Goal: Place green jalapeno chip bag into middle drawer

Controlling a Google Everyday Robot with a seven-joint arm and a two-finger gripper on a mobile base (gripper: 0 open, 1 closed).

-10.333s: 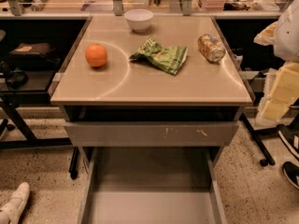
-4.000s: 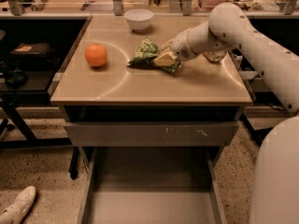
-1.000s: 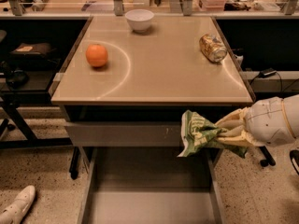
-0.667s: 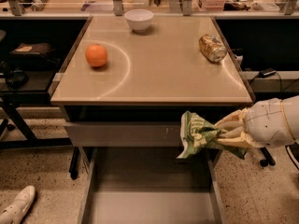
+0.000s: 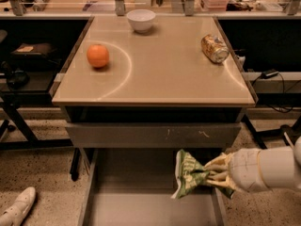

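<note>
Over the right-hand side of the open middle drawer point(image 5: 136, 206), we find the gripper point(image 5: 210, 175) with its two fingers closed tight on the middle of the green jalapeno chip bag point(image 5: 187, 173). The bag hangs crumpled on both sides of the fingers. It sits just below the scratched grey drawer front point(image 5: 150, 134) and partly past the line of the drawer's right wall. We cannot say for certain whether its lower corner touches the drawer floor, but it looks to be hanging just clear. The pale arm point(image 5: 268, 168) reaches in from the right edge of the view, low beside the cabinet.

On the table point(image 5: 155, 79) above, well away from the work, sit an orange point(image 5: 98, 55), a white bowl point(image 5: 141, 19) and a gold-brown drink can point(image 5: 214, 48) lying on its side. A white shoe point(image 5: 16, 212) shows on the floor at lower left.

We judge the carry to be all but done and the placing step to be in hand. What remains, as we read it, is a short move down and perhaps a little leftward. That would bring the bag squarely over the bare floor, clear of the right wall and the front panel overhead. The fingers would then part to release it, and the arm would draw back to the right without catching the foil.
</note>
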